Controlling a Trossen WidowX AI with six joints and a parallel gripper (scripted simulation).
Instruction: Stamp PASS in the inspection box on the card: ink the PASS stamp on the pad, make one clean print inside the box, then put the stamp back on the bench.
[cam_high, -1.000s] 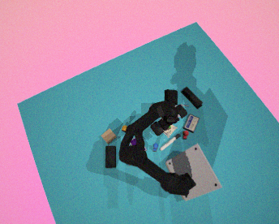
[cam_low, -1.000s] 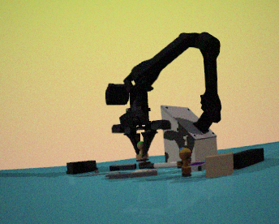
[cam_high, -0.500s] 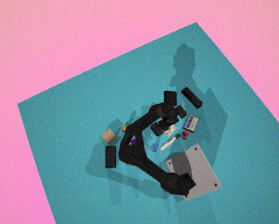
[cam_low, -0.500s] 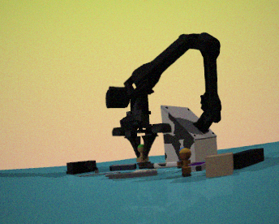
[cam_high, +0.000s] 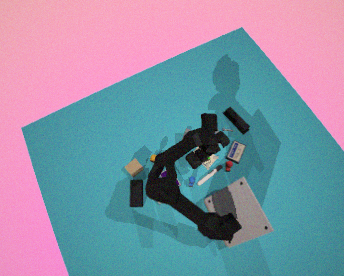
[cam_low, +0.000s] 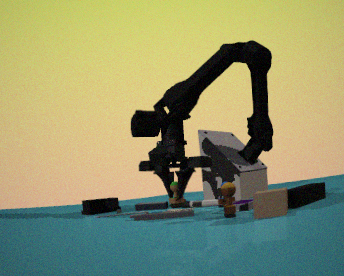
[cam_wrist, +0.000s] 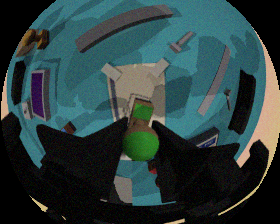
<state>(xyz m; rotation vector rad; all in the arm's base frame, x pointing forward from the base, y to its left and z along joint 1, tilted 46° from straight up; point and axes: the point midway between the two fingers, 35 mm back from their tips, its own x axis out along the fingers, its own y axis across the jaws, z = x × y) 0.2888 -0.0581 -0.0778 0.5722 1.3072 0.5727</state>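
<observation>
Over the pale card, the black hand, pointing downward, its fingers pinching the stamp. One green-knobbed stamp, brown below the knob, upright or nearly so, its foot at the card; whether it touches cannot be told. One printed outline box on the card, partly covered by the stamp's foot. Two pale strips at the card's corners.

Around these, on the teal bench: one white marker, dark at one end, beside the card; one blue-topped piece and one red-topped piece, on either side of the marker; one flat case with a blue label, near the red piece; one purple pad, partly under the arm in the top view; one tan block, near a black block; one further black block, beyond the labelled case. Any print beneath the stamp: hidden.
</observation>
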